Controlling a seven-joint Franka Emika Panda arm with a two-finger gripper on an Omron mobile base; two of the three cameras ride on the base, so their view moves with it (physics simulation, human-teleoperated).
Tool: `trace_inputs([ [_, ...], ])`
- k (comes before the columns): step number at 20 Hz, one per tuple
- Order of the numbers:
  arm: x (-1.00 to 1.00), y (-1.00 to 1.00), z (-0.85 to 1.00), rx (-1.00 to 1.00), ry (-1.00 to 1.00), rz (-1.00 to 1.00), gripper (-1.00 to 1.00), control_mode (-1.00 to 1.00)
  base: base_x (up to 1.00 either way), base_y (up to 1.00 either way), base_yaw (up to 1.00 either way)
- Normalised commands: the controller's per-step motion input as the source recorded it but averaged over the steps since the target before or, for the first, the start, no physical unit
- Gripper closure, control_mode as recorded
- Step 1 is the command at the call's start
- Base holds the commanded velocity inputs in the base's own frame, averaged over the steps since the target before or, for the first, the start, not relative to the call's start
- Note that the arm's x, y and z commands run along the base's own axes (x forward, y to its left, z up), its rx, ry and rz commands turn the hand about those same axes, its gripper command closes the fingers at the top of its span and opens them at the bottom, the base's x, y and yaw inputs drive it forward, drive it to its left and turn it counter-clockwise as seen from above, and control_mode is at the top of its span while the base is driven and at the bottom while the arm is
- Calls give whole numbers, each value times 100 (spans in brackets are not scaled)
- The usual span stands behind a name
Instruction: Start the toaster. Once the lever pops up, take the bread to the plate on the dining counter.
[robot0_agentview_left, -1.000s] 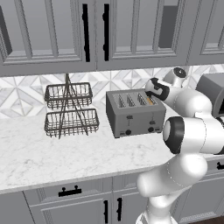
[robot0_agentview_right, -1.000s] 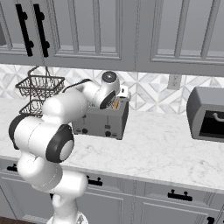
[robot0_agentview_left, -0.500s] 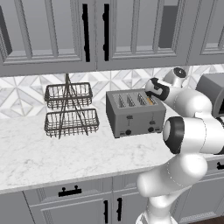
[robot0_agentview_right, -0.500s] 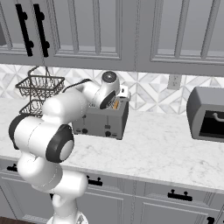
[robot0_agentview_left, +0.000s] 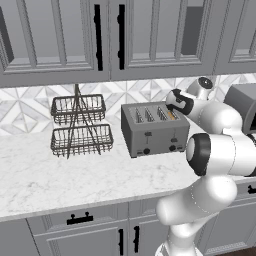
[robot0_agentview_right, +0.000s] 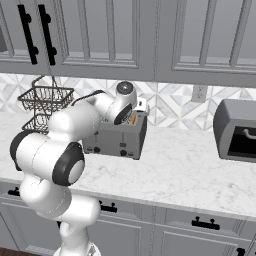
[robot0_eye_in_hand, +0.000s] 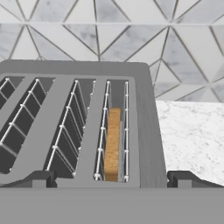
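Above the toaster (robot0_agentview_left: 155, 127) on the marble table (robot0_agentview_left: 60, 175), the pincer (robot0_eye_in_hand: 112, 177) is being held spread wide over the outermost slot, pinching nothing. The bread (robot0_eye_in_hand: 113, 144) is sitting low inside that slot. Judging by this, lifting the bread out and carrying it to the plate are being left undone.

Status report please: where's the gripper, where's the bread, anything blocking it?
Gripper jaws open, empty, poised over the toaster. Bread sits down in the end slot, between the wire guides. Nothing in the way.
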Motion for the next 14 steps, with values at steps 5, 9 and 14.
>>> trace_inputs([
  [5, 0, 0, 0, 0, 0, 0, -100, -100, 0, 0, 0],
  [9, 0, 0, 0, 0, 0, 0, -100, -100, 0, 0, 0],
  [14, 0, 0, 0, 0, 0, 0, -100, -100, 0, 0, 0],
])
